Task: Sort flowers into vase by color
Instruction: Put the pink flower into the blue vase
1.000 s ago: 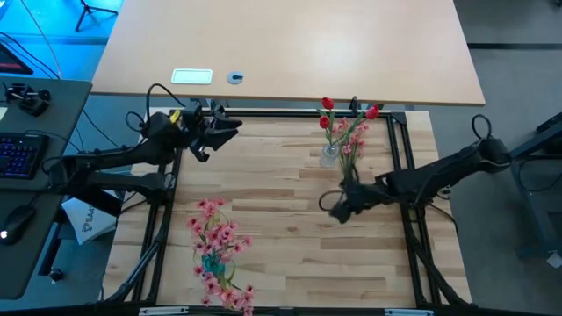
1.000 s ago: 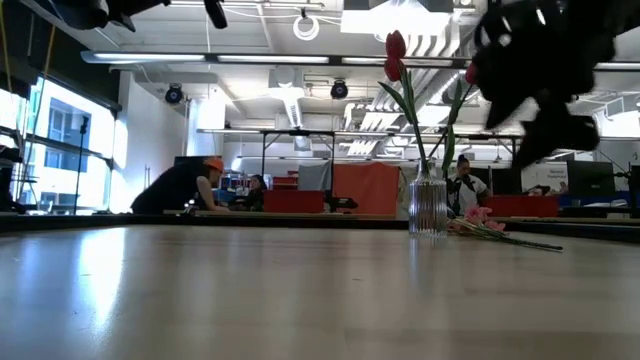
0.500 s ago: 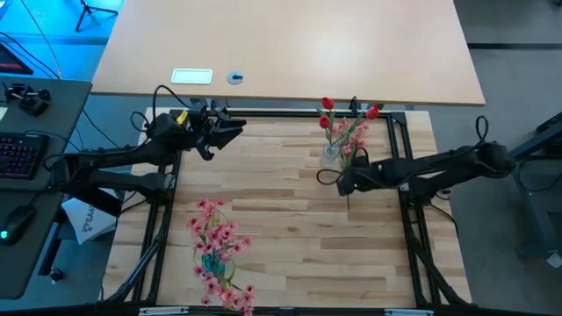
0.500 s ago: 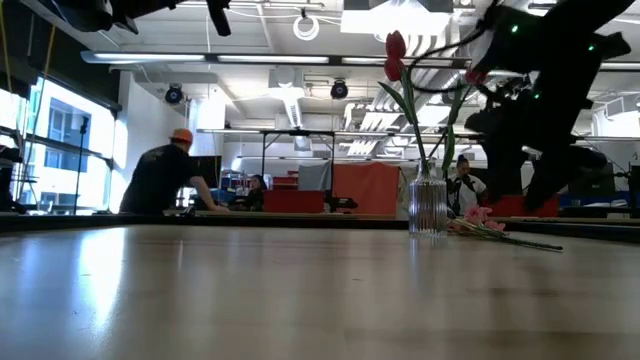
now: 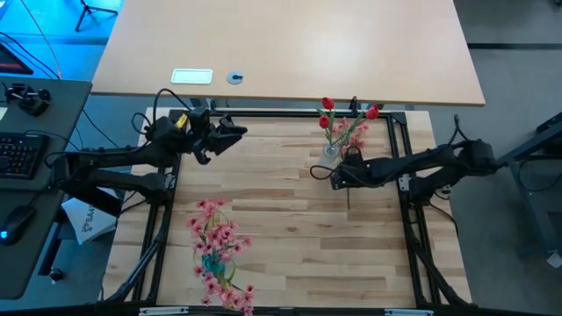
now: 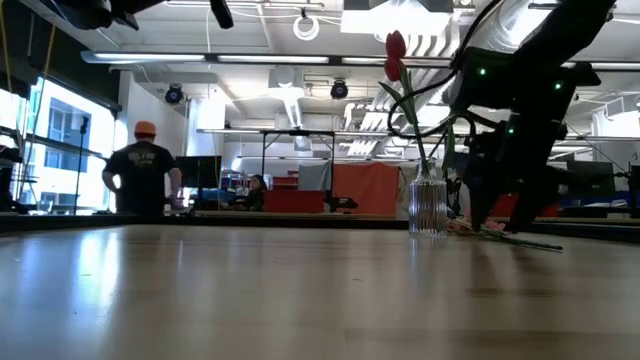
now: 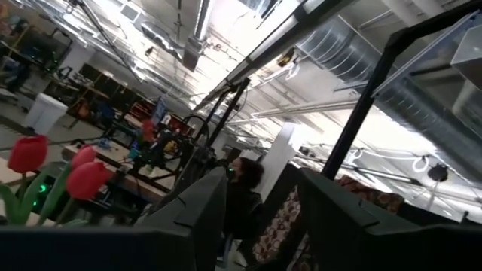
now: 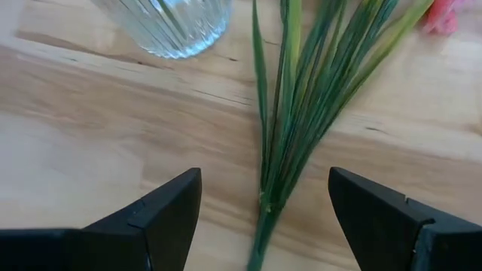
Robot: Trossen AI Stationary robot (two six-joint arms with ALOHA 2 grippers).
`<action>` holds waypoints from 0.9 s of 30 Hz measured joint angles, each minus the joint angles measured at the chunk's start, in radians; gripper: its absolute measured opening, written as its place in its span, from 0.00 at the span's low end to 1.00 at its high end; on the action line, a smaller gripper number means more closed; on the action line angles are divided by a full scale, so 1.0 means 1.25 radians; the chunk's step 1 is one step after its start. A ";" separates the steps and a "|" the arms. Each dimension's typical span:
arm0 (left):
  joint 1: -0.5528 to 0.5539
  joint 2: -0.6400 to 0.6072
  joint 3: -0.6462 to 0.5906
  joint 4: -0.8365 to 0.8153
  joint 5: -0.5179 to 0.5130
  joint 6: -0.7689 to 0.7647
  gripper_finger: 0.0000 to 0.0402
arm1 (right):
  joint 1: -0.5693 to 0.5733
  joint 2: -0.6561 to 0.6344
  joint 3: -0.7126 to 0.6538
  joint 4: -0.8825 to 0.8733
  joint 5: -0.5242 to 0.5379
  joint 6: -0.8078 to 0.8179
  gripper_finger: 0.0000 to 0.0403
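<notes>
Right gripper [image 8: 260, 207], fingers spread wide, straddles the loose green-stemmed pink spray [image 8: 301, 98] at lower centre of its wrist view, beside the ribbed clear glass vase [image 8: 167, 26] (likely lining up a stem grasp). Left gripper [image 5: 230, 133] waits raised at upper left of the high view, fingers apart and empty.

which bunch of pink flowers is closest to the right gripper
The pink spray lying beside the glass vase; the right gripper hovers over its stems. The other lies far off.

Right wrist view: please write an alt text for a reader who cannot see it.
The right gripper is open just above a bundle of green flower stems lying on the wooden table. The base of a ribbed glass vase stands beside the stems.
</notes>
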 joint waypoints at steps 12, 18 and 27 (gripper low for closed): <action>0.000 0.000 0.000 0.000 0.007 -0.084 0.38 | 0.000 0.061 0.002 0.026 0.017 0.034 0.68; 0.000 0.000 0.000 0.000 0.009 -0.103 0.38 | 0.000 0.061 0.003 -0.028 0.020 0.040 0.38; 0.000 0.000 0.000 0.000 0.026 -0.119 0.38 | 0.007 0.048 0.004 -0.095 -0.022 -0.007 0.06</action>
